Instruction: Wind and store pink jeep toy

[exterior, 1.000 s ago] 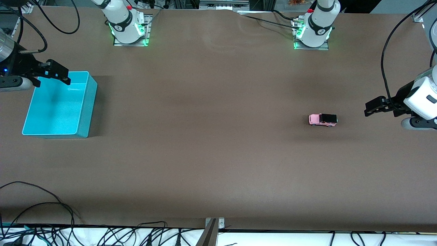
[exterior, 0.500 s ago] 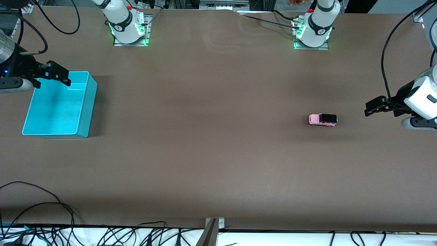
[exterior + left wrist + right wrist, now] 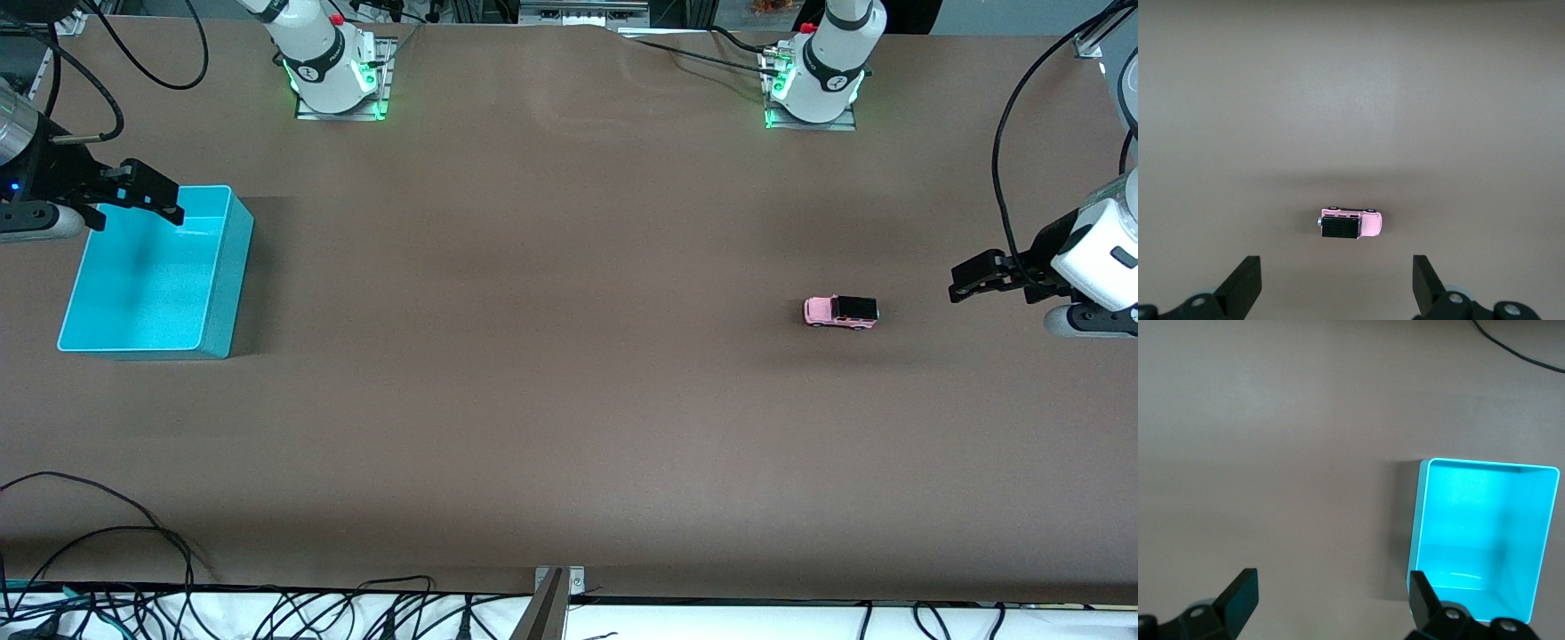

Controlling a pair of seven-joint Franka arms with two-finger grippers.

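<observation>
At the right arm's end of the table, the right gripper point(image 3: 164, 197) is held in the air over the rim of the turquoise bin point(image 3: 216, 293), at the bin's edge that lies farther from the front camera. Its fingers are seen spread wide apart in the right wrist view, and nothing is held between them. In that wrist view the turquoise bin point(image 3: 1425, 520) is seen from above, and no object can be made out inside it. The bin is placed on the brown table point(image 3: 533, 356), and it is well apart from the left gripper. Toward the left arm's end of the table, the pink jeep toy point(image 3: 840, 312) is found standing on its wheels on the bare table surface, with the pink hood pointed toward the right arm's end and the black roof turned toward the left gripper. The left gripper point(image 3: 965, 284) is held above the table near the toy, a little closer to the left arm's end than the toy is, and the toy is not touched by it. In the left wrist view the fingers point(image 3: 1245, 283) are seen wide apart, and the pink jeep toy point(image 3: 1350, 224) is seen on the table ahead of the gap between them.
</observation>
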